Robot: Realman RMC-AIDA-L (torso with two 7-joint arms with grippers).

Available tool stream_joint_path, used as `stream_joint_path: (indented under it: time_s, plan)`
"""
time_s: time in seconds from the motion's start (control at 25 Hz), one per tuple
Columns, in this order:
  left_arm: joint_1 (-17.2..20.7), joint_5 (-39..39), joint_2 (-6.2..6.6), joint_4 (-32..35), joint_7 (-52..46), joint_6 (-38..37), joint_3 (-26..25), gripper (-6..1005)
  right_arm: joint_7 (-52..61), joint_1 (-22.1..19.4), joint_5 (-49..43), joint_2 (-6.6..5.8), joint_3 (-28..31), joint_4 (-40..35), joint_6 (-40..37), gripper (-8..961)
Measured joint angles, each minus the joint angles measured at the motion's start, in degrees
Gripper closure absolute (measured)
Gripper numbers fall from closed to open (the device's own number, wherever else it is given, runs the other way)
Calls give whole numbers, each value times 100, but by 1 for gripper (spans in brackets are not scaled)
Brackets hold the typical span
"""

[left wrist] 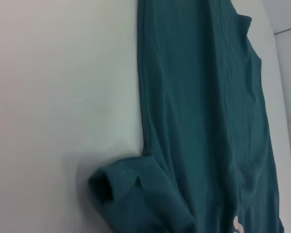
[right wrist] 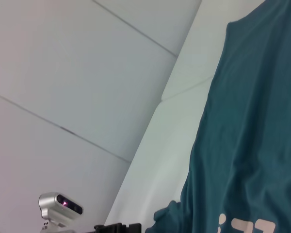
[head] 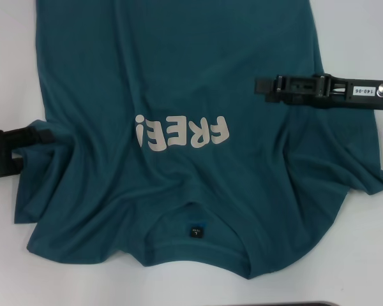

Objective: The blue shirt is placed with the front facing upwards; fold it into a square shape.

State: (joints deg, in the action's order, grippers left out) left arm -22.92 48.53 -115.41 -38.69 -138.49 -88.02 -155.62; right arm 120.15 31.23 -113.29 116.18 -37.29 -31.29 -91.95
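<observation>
A: Biggest first. Surface?
B: Plain white counter, smooth. It carried everything.

A: The garment?
B: Large dark teal-blue cotton T-shirt lay flat on the counter, front up, covering most of the middle. Collar sat at the near edge towards the robot, hem ran off the far side of the head view. Cloth was rumpled, with creases fanning out from both sleeves. Left sleeve was bunched into a loose roll, opening visible in the left wrist view.

A: Print?
B: Cream "FREE!" chest lettering, upside down from the head camera. Small dark neck label sat inside the collar.

A: Claws?
B: Right claw reached in from the right, black, level, tip over the shirt's right side near the armpit. Fingers were wide open; no cloth was pinched. Left claw was low at the left edge, touching the bunched left sleeve. Its fingers were apart, but can't tell how far open or whether it gripped.
</observation>
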Motion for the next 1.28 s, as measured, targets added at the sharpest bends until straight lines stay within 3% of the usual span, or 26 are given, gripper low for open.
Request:
stream_joint_path:
  time_s: [0.36,0.56,1.0,1.28]
  plan:
    - [-17,-2,22,-5,-57,-11,2,445,0,-23,0,-26,93,0,-16,38]
    - [-8,-2,30,-6,-58,-14,10,679,5,-21,0,-35,106,0,-19,38]
    - [42,38,92,-65,-20,-60,-51,917,8,-20,0,-34,181,0,-40,37]
    - [73,-3,260,-278,-152,-69,-55,997,11,-20,0,-34,180,0,-42,37]
